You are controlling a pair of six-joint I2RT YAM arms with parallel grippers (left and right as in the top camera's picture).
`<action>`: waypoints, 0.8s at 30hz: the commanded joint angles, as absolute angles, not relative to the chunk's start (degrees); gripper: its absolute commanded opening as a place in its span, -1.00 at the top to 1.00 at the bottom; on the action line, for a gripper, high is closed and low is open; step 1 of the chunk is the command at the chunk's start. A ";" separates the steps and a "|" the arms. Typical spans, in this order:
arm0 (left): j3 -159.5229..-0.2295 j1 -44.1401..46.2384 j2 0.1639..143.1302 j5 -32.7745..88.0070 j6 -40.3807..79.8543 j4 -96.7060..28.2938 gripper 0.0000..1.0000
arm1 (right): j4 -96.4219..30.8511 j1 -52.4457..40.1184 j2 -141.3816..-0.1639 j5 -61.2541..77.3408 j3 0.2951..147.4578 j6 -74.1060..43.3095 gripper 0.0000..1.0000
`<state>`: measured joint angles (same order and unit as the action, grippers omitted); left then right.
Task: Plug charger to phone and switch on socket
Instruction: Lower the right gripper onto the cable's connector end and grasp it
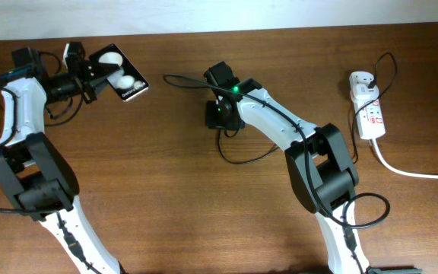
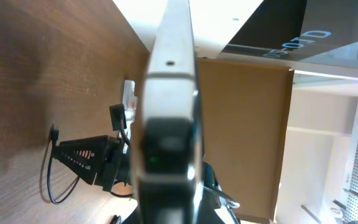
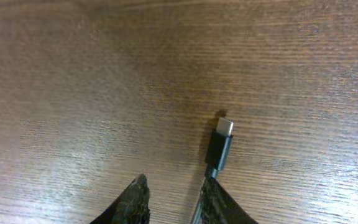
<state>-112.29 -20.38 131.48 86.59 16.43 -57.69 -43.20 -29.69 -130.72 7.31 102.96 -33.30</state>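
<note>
A: Carrier?
B: One brown wood-grain surface (image 1: 166, 202).
A: Items lying on it?
B: One white socket (image 1: 367, 110), near the right end, its thick white cord (image 1: 409, 172) trailing off to the right. One thin black charger (image 3: 219, 154), mid-surface, its metal plug tip (image 3: 224, 127) flat on the wood.

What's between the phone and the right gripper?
Overhead view: bare table between phone and right gripper, with a thin black cable arcing alongside.

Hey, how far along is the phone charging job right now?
Done: the left gripper is shut on the phone. In hand: the right gripper sits open just behind the charger plug lying on the table. Left: plugging it into the phone, then switching on the socket.
</note>
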 commanded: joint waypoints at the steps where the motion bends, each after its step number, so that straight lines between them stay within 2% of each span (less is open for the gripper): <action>1: -112.71 -20.62 129.29 88.71 15.46 -57.78 1.00 | -43.05 -29.43 -131.66 3.88 101.73 -35.05 0.42; 7: -112.71 -20.62 129.29 88.73 15.46 -57.82 1.00 | -43.00 -29.43 -131.68 0.25 101.67 -35.03 0.42; 18: -112.71 -20.62 129.29 88.73 15.14 -57.82 1.00 | -43.05 -29.23 -133.21 1.96 101.67 -35.00 0.45; 24: -112.71 -20.62 129.29 88.73 13.15 -59.29 1.00 | -43.00 -29.21 -133.67 2.52 101.67 -35.90 0.56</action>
<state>-112.29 -20.38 131.48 86.56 14.92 -59.18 -43.00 -29.58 -131.98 1.96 102.10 -34.70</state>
